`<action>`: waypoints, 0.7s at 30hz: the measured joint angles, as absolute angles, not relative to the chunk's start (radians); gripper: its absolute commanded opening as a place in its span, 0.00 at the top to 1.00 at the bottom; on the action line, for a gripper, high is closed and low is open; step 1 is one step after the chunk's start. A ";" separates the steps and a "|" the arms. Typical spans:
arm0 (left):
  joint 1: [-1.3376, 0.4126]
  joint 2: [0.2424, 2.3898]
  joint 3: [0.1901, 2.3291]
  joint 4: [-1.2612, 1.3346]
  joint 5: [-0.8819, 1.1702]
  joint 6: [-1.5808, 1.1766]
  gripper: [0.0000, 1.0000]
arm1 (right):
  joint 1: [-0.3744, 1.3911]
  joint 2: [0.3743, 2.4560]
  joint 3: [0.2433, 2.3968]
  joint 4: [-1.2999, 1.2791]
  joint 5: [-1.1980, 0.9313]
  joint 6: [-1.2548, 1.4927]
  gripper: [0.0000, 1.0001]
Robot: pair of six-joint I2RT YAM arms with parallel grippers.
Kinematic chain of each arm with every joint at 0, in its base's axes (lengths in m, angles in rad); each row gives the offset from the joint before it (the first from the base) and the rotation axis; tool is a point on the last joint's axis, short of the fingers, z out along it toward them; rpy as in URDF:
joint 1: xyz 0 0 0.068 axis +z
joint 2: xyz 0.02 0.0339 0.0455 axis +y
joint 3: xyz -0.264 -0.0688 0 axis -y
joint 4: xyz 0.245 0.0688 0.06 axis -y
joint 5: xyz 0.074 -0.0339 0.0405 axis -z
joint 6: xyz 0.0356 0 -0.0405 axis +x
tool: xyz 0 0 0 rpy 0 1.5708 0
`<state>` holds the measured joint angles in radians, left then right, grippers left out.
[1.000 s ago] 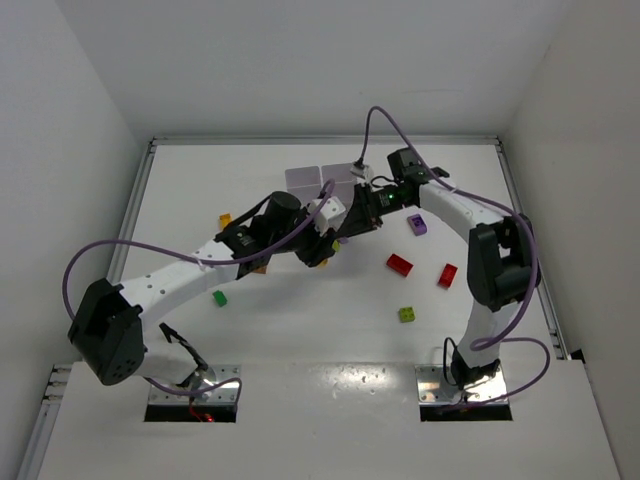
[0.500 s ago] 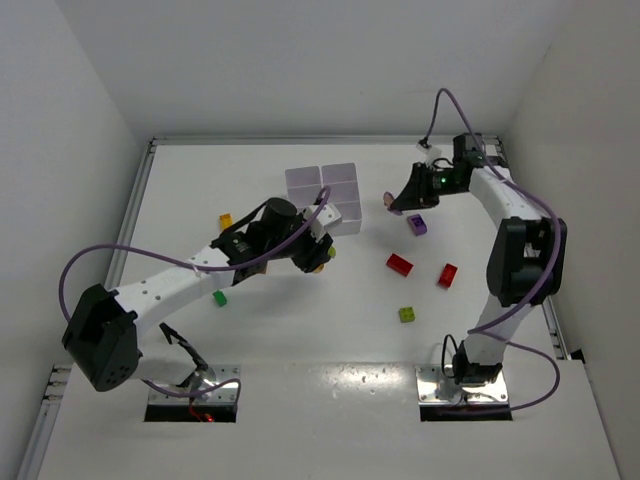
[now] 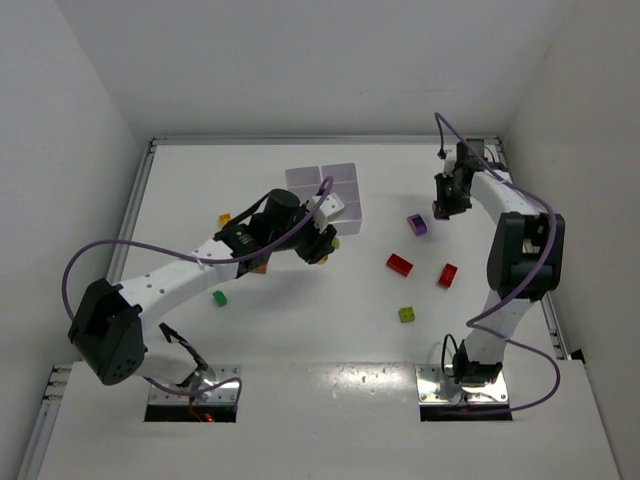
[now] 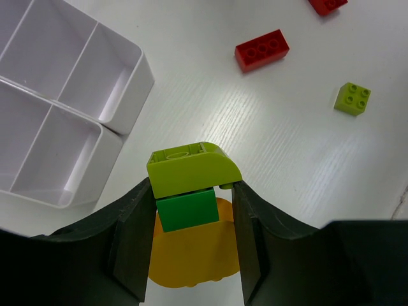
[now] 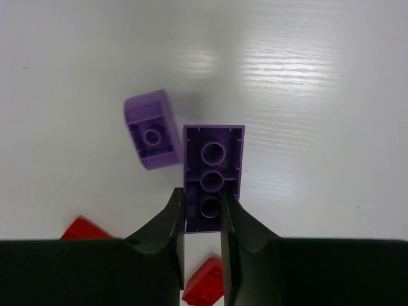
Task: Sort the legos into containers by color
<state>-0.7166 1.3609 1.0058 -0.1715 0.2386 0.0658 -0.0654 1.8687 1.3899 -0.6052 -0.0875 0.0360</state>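
Note:
My left gripper [image 3: 322, 245] [image 4: 191, 207] is shut on a clump of legos [image 4: 191, 185]: a lime piece on top, a green brick under it, a yellow piece below. It hangs just in front of the white containers tray [image 3: 344, 171] [image 4: 131, 80], whose compartments look bare. At the far right my right gripper [image 3: 441, 207] [image 5: 203, 205] is shut on a purple brick [image 5: 213, 159], held above the table with its hollow underside towards the camera. A second purple brick [image 3: 417, 224] [image 5: 151, 129] lies on the table just beside it.
Two red bricks [image 3: 399, 264] [image 3: 447, 275] and a lime brick [image 3: 408, 314] lie right of centre. A green brick [image 3: 219, 298] and an orange one [image 3: 225, 220] lie on the left. The left arm spans the middle.
The right gripper has drawn away from the left gripper near the tray and swung to the far right with the purple brick. The left gripper kept its clump and barely shifted.

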 measured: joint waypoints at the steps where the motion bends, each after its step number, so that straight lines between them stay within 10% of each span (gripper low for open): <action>1: -0.715 1.365 1.012 -0.171 0.239 0.065 1.00 | -0.063 1.883 1.390 -0.598 -0.065 0.034 1.00; 6: -0.702 1.397 1.051 -0.170 0.239 0.056 1.00 | -0.062 1.972 1.392 -0.580 -0.007 0.032 0.97; 15: -0.675 1.431 1.060 -0.170 0.249 0.014 1.00 | -0.054 2.030 1.428 -0.585 -0.019 0.026 0.39; 21: -0.643 1.431 1.057 -0.161 0.303 -0.014 1.00 | -0.050 1.990 1.430 -0.613 -0.081 0.026 0.38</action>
